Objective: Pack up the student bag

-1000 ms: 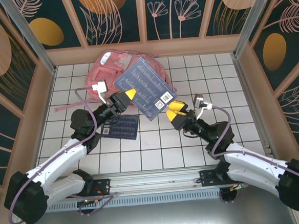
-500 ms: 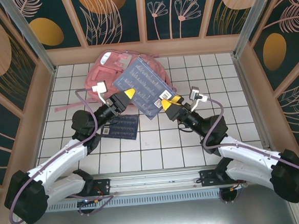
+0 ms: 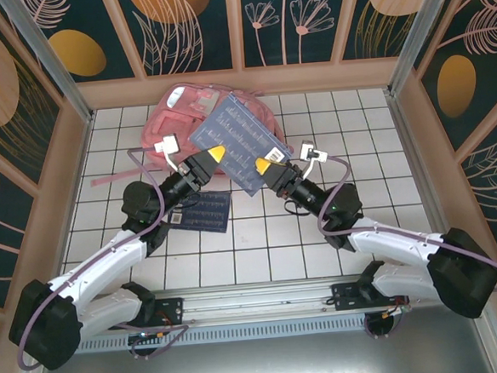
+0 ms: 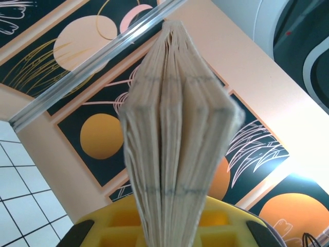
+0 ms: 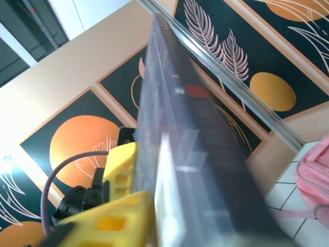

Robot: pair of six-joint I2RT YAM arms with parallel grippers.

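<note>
Arriving from 4 o'clock, my right gripper [image 3: 265,163] is closing on the book [image 3: 238,134] held by the left gripper [image 3: 215,155], to take it over above the student bag [image 3: 177,109].

No word or number is legible anywhere. The large dark-blue rectangular book [image 3: 238,140] carries rows of pale print across its cover, too small to make out. The smaller dark-blue flat booklet [image 3: 203,212] on the white tiled table [image 3: 261,245] bears similar faint rows and a small white barcode sticker [image 3: 177,217], its digits unreadable.
</note>
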